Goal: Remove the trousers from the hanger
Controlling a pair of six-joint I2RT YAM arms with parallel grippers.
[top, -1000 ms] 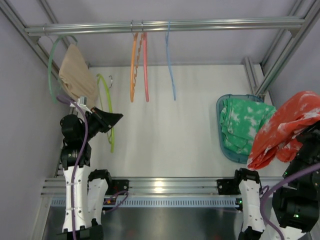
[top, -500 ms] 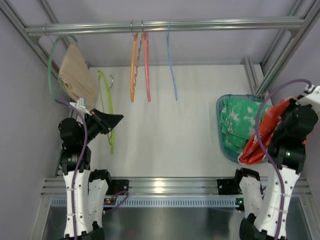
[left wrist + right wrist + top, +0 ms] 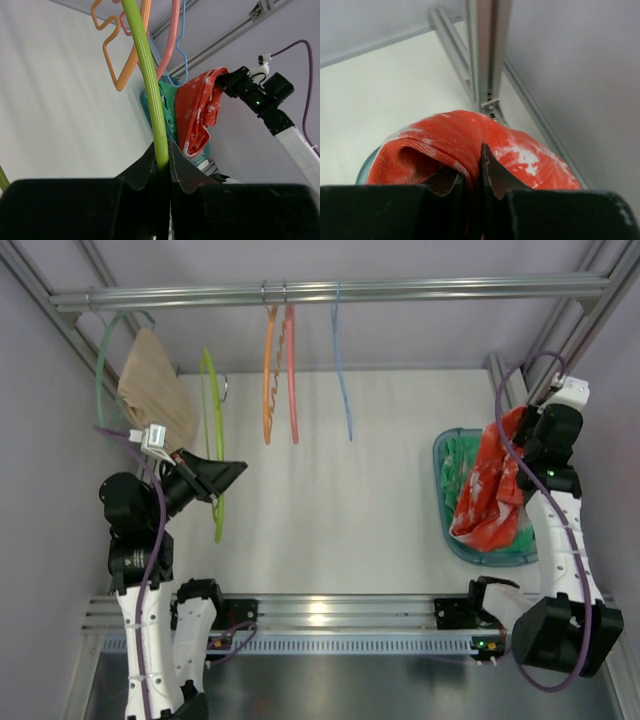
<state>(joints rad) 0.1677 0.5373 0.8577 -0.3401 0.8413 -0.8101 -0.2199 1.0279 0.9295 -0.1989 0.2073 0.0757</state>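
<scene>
Trousers (image 3: 487, 490) now over bin (image 3: 438, 472), pinched in R fingers (image 3: 488, 173); L fingers (image 3: 174, 168) clamped on hanger (image 3: 147, 75).

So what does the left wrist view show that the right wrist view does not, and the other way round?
Only the left wrist view: the left gripper, jaws shut on the lime hanger; the orange hanger, pink hanger and blue hanger; the green cloth; the right arm seen from outside.

Only the right wrist view: the right gripper close up, and the aluminium frame post.

Both: the trousers, held in the right jaws, apart from the lime hanger.
</scene>
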